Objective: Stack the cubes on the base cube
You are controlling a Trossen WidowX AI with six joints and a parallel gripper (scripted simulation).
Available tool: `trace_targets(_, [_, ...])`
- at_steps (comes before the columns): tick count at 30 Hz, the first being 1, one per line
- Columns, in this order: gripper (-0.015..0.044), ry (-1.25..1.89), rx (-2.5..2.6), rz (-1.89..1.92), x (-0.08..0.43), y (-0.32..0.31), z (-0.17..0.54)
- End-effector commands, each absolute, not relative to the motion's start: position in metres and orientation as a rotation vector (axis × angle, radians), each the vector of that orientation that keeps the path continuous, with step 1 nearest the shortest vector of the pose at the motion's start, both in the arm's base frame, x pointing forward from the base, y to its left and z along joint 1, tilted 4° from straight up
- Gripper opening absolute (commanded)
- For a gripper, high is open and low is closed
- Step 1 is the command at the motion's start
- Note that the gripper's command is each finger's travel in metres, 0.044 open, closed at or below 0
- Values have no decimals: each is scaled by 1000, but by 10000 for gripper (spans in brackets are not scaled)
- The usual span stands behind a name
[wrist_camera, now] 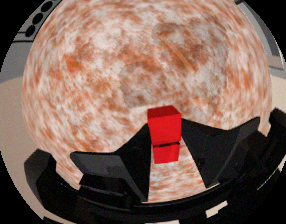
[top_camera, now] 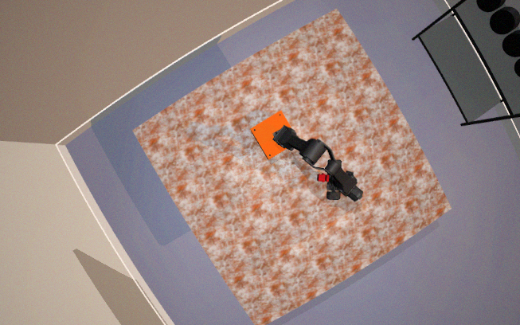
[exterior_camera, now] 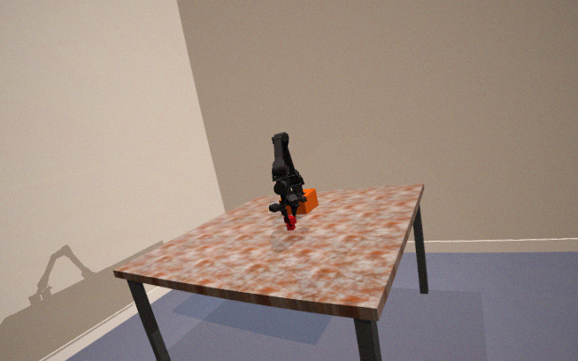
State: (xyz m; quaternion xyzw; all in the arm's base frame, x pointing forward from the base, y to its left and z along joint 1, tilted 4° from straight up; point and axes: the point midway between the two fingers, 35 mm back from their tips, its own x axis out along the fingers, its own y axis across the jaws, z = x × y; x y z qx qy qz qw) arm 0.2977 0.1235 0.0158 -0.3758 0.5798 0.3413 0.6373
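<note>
My gripper (exterior_camera: 290, 216) (wrist_camera: 163, 124) is shut on a red cube (wrist_camera: 164, 125) (exterior_camera: 292, 219), which sits between the fingertips. In the wrist view another red block (wrist_camera: 166, 154) shows directly below the held cube, with a thin dark line between them. In the exterior view more red (exterior_camera: 290, 226) shows right under the held cube, at the table. From above, red blocks (top_camera: 322, 178) show beside the gripper and partly under it. The base cube and the other loose cube cannot be told apart, and I cannot tell whether the held cube touches anything.
A large orange box (top_camera: 263, 135) (exterior_camera: 311, 202) stands under the arm's base, behind the gripper. The mottled table (top_camera: 229, 225) (exterior_camera: 327, 250) carries it and the red blocks. The arm's shadow falls on the table near the gripper.
</note>
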Motion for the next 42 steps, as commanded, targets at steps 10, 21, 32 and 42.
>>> trace_targets(10, [184,1323,-867,778,298,123,15])
trace_targets(21, [205,1324,-858,779,297,124,26])
trace_targets(32, [205,1324,-858,779,295,124,41])
trace_targets(42, [205,1324,-858,779,294,124,55])
